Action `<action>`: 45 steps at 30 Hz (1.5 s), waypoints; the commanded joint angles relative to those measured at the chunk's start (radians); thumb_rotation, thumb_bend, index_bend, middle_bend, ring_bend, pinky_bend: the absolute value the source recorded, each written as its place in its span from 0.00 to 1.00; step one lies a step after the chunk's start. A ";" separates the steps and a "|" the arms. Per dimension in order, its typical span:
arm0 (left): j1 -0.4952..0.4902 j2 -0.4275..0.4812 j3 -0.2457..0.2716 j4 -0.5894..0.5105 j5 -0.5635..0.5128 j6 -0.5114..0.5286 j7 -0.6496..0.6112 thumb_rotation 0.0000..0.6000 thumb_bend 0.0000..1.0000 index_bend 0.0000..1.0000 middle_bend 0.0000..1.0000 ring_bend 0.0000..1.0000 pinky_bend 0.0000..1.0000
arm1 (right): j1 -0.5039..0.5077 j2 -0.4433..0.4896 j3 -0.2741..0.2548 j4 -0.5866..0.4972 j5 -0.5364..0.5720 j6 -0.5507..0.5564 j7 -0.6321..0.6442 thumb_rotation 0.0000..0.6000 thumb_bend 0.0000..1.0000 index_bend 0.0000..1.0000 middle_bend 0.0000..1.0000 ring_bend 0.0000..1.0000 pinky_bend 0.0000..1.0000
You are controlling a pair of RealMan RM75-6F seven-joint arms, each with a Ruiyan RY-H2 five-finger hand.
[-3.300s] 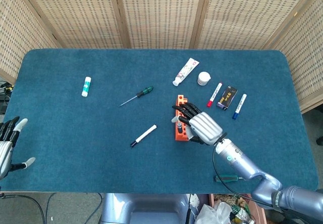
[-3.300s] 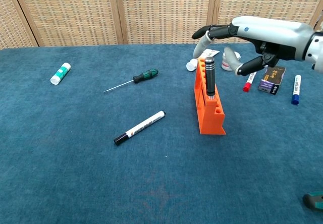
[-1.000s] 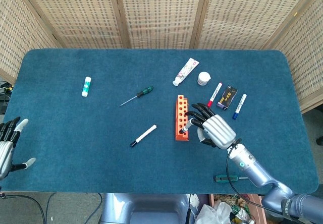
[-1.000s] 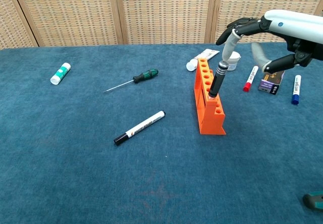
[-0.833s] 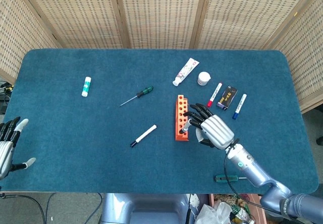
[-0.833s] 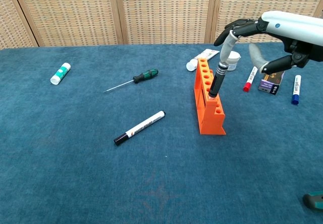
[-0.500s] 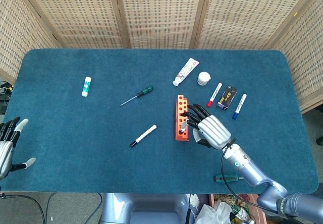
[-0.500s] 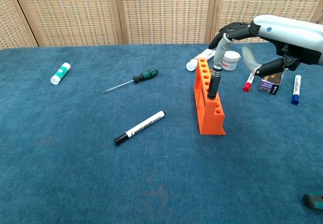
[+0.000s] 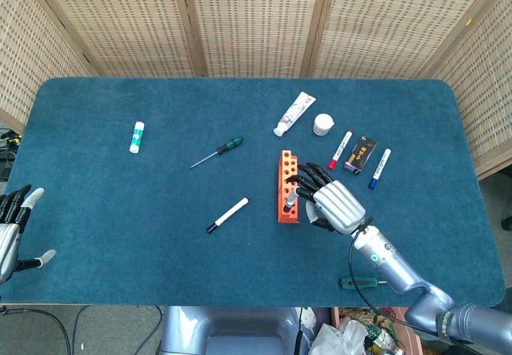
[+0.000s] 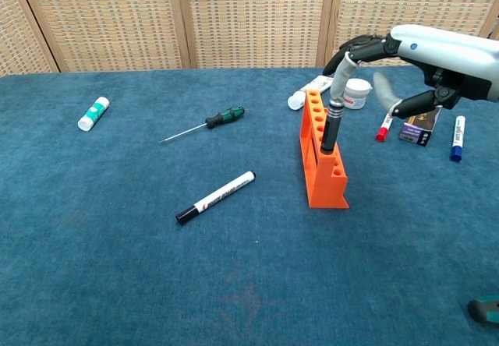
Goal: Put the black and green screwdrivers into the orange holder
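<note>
Black screwdriver (image 10: pixel 330 128) stands nearly upright in a slot of the orange holder (image 10: pixel 322 176), toward its near end, handle up. Your right hand (image 10: pixel 405 61) hovers over it, fingers (image 10: pixel 341 69) spread and extended, one fingertip touching the handle top; nothing gripped. In the head view the right hand (image 9: pixel 334 205) sits just right of the holder (image 9: pixel 283 204). Green screwdriver (image 10: pixel 204 124) lies flat on the blue table (image 10: pixel 117 268), well left of the holder, shaft pointing left. Black-capped white marker (image 10: pixel 216 197) lies between them, nearer you. Toothpaste tube (image 9: pixel 295 113), white jar (image 9: pixel 323 124), red marker (image 9: pixel 340 149), dark box (image 9: pixel 360 154), blue marker (image 9: pixel 379 168) sit behind and right. Glue stick (image 9: pixel 137 137) far left. Your left hand (image 9: pixel 11 231) hovers at the table's left edge, fingers apart, holding nothing.
</note>
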 commanded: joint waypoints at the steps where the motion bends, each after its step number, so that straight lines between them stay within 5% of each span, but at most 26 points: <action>1: 0.001 -0.001 0.000 0.000 0.000 0.001 0.001 1.00 0.00 0.00 0.00 0.00 0.00 | -0.001 0.001 0.001 -0.001 -0.003 0.005 0.004 1.00 0.83 0.38 0.18 0.00 0.00; 3: 0.000 -0.001 0.000 0.000 -0.001 0.000 0.001 1.00 0.00 0.00 0.00 0.00 0.00 | -0.002 0.003 0.003 -0.005 -0.009 0.016 0.010 1.00 0.82 0.38 0.16 0.00 0.00; 7: -0.001 -0.001 -0.001 0.001 -0.004 -0.002 0.001 1.00 0.00 0.00 0.00 0.00 0.00 | -0.010 0.016 0.014 -0.018 -0.036 0.069 0.030 1.00 0.50 0.32 0.08 0.00 0.00; 17: 0.001 0.005 0.003 -0.003 0.005 0.000 -0.003 1.00 0.00 0.00 0.00 0.00 0.00 | -0.091 0.132 0.016 -0.127 -0.013 0.165 0.008 1.00 0.10 0.24 0.00 0.00 0.00; 24: 0.007 0.009 0.012 -0.004 0.029 0.011 -0.012 1.00 0.00 0.00 0.00 0.00 0.00 | -0.185 0.237 -0.111 -0.175 -0.005 0.126 -0.045 1.00 0.08 0.24 0.00 0.00 0.00; 30: 0.013 0.011 0.016 -0.004 0.045 0.022 -0.017 1.00 0.00 0.00 0.00 0.00 0.00 | -0.264 0.209 -0.202 -0.103 -0.058 0.156 -0.083 1.00 0.08 0.24 0.00 0.00 0.00; 45: 0.021 0.011 0.022 -0.002 0.062 0.036 -0.024 1.00 0.00 0.00 0.00 0.00 0.00 | -0.358 0.103 -0.279 -0.009 -0.029 0.089 -0.149 1.00 0.09 0.35 0.00 0.00 0.00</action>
